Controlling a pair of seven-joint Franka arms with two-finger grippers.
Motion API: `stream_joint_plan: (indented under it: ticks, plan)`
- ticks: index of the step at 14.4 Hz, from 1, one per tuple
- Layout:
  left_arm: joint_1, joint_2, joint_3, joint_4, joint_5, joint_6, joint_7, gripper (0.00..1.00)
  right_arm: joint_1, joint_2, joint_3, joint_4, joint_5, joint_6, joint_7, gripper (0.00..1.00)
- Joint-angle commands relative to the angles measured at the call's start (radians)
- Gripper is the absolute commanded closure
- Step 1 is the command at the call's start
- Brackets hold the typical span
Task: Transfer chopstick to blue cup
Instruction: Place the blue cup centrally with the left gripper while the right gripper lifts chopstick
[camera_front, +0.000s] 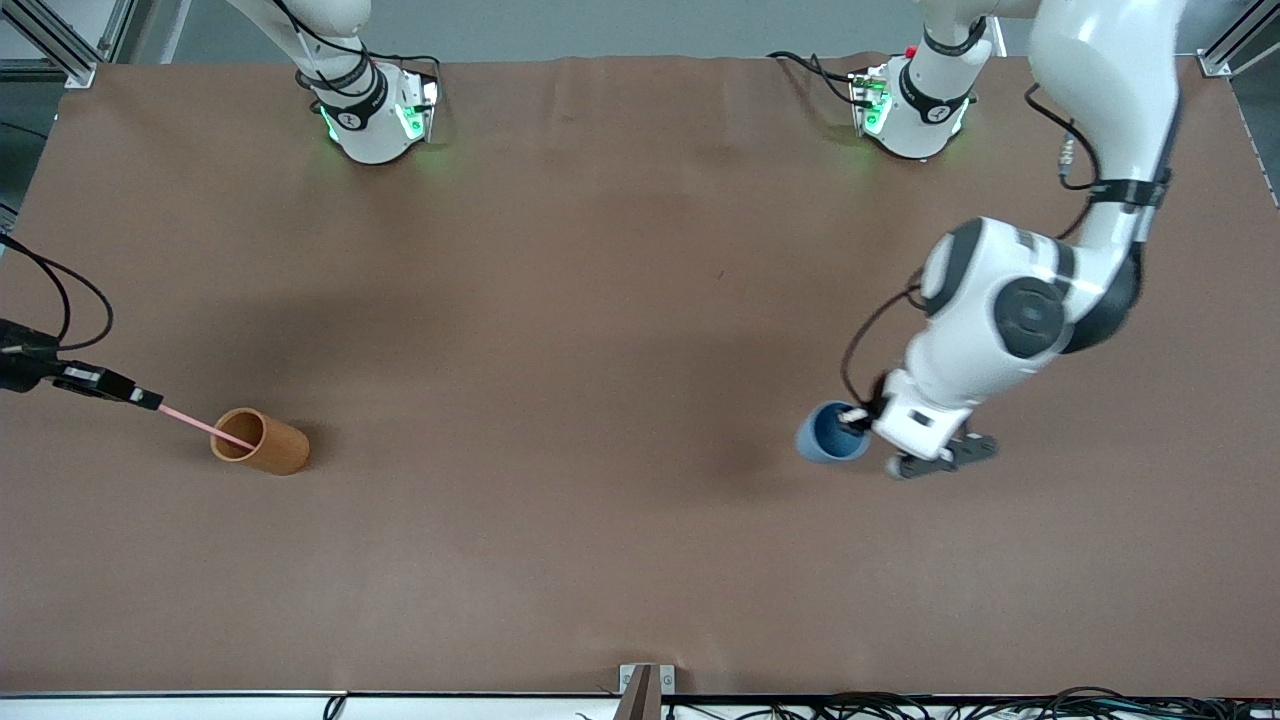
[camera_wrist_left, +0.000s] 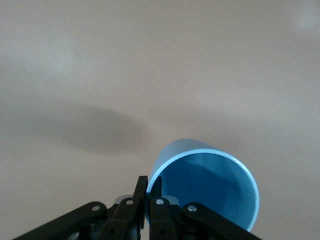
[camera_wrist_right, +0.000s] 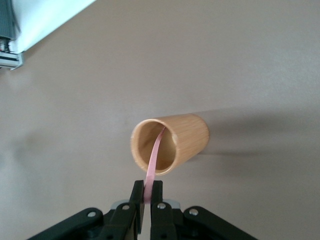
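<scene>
The pale-pink chopstick (camera_front: 205, 425) runs from my right gripper (camera_front: 155, 402) into the mouth of the orange-brown cup (camera_front: 262, 442) at the right arm's end of the table. In the right wrist view the gripper (camera_wrist_right: 148, 192) is shut on the stick's (camera_wrist_right: 155, 160) end, and the stick's other end is inside the cup (camera_wrist_right: 187, 137). The blue cup (camera_front: 828, 432) is at the left arm's end. My left gripper (camera_front: 858, 422) is shut on its rim. In the left wrist view one finger (camera_wrist_left: 141, 192) is outside the cup (camera_wrist_left: 210, 185) wall and the other is inside.
The brown table cover (camera_front: 600, 350) is bare between the two cups. The arm bases (camera_front: 375, 120) stand along the table edge farthest from the front camera. A small bracket (camera_front: 645, 685) sits at the nearest edge.
</scene>
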Motion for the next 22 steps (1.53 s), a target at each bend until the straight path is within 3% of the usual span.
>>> stream_joint_plan:
  ticks: [1,4,7,12,19,20,21,22]
  plan:
    - [-0.045,0.084,-0.083,0.081,0.076,0.001,-0.220,1.00,-0.004,-0.041,0.009,0.070,-0.094,-0.086,0.065,0.97]
    - [-0.126,0.194,-0.135,0.150,0.219,0.001,-0.451,1.00,0.021,-0.046,0.012,0.199,-0.188,-0.201,0.137,0.97]
    - [-0.192,0.235,-0.142,0.192,0.273,0.003,-0.548,1.00,0.105,-0.067,0.014,0.331,-0.367,-0.339,0.233,0.97]
    - [-0.203,0.280,-0.140,0.189,0.293,0.009,-0.553,0.99,0.376,-0.152,0.012,0.353,-0.604,-0.381,0.492,0.97]
    - [-0.200,0.312,-0.140,0.175,0.334,0.029,-0.570,0.92,0.737,-0.164,0.015,0.366,-0.630,-0.370,0.989,0.97]
    - [-0.199,0.313,-0.142,0.175,0.334,0.029,-0.568,0.80,0.787,-0.160,0.014,0.386,-0.630,-0.367,1.063,0.97]
    - [-0.194,0.312,-0.142,0.175,0.333,0.029,-0.553,0.42,0.824,-0.156,0.014,0.408,-0.629,-0.364,1.130,0.98]
    - [-0.193,0.307,-0.143,0.177,0.333,0.029,-0.553,0.11,0.858,-0.144,0.015,0.431,-0.629,-0.363,1.184,0.98]
